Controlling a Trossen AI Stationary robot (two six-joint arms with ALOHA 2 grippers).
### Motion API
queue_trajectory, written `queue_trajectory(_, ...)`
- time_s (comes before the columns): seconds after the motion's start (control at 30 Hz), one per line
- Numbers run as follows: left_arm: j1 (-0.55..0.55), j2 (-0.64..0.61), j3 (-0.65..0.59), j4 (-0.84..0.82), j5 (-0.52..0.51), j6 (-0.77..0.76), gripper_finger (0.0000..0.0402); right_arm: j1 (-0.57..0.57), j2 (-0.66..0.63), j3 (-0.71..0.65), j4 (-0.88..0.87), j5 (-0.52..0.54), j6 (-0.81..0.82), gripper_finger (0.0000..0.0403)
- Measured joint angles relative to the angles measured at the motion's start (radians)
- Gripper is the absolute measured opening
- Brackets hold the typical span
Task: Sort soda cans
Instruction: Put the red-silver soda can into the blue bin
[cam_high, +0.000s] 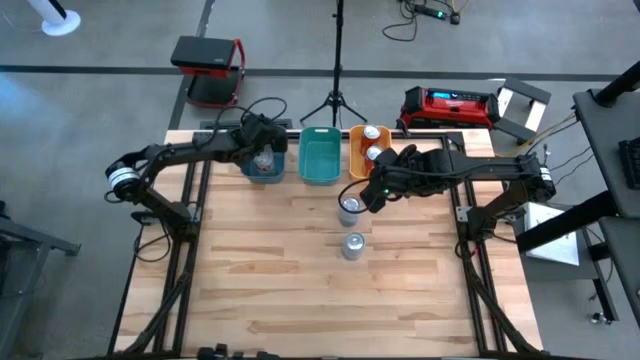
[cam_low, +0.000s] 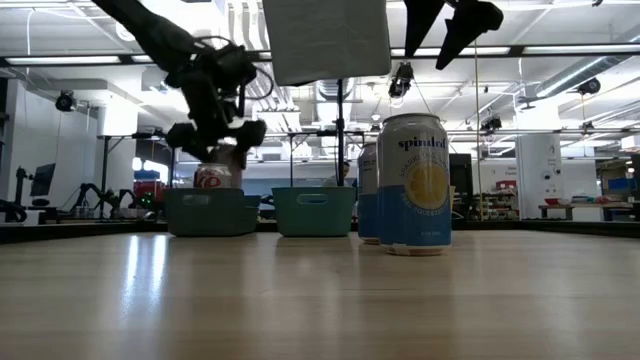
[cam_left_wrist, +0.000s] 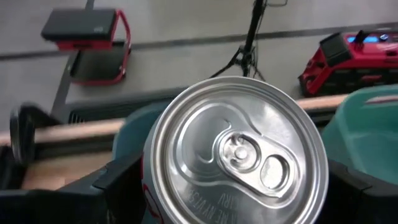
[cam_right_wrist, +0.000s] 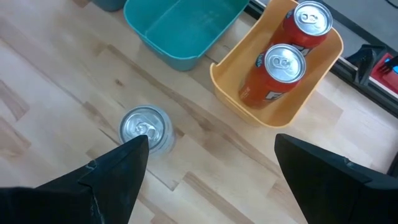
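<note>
We look down on a pale wooden table (cam_high: 300, 290) of long planks with visible grain, and along its far edge stand three rectangular plastic bins with rounded corners: a darker teal bin (cam_high: 262, 166), a middle teal bin (cam_high: 320, 157) and an orange bin (cam_high: 367, 155). In the orange bin two red-sided cans (cam_right_wrist: 283, 71) stand upright side by side, their round silver tops bright with pull tabs. The left gripper (cam_high: 262, 145) hangs over the darker teal bin with its dark fingers set wide on either side of a can (cam_left_wrist: 233, 155) whose ribbed aluminium lid fills the left wrist view (a sliver of red and white shows on its side); from the low view the can sits down in that bin, and we cannot tell whether the fingers actually press it. The right gripper (cam_high: 375, 190) hovers over the table just in front of the orange bin, its fingers spread wide and empty, above a silver-grey can (cam_right_wrist: 145, 127) standing on the wood. A second can (cam_low: 414, 183), blue and white with a yellow circle, stands nearer the table's front
</note>
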Motion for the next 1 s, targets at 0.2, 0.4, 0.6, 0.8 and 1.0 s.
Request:
queue_trajectory(0.2, 0.003, 0.002, -0.072, 0.128, 0.019, -0.026, 0.031, 0.0, 0.0, 0.0, 0.0, 0.0, -0.012, 0.0345)
queue_trajectory(0.4, 0.012, 0.012, -0.065, 0.138, 0.019, -0.024, 0.031, 0.0, 0.0, 0.0, 0.0, 0.001, -0.013, 0.0345)
queue_trajectory(0.6, 0.02, 0.049, -0.064, 0.136, 0.028, -0.024, 0.031, 0.0, 0.0, 0.0, 0.003, 0.0, -0.01, 0.0345)
queue_trajectory(0.8, 0.02, 0.059, -0.064, 0.136, 0.046, -0.027, 0.031, 0.0, 0.0, 0.0, 0.003, 0.0, -0.008, 0.0345)
queue_trajectory(1.0, 0.02, 0.057, -0.064, 0.13, 0.046, -0.024, 0.031, 0.0, 0.0, 0.0, 0.003, 0.0, -0.008, 0.0345)
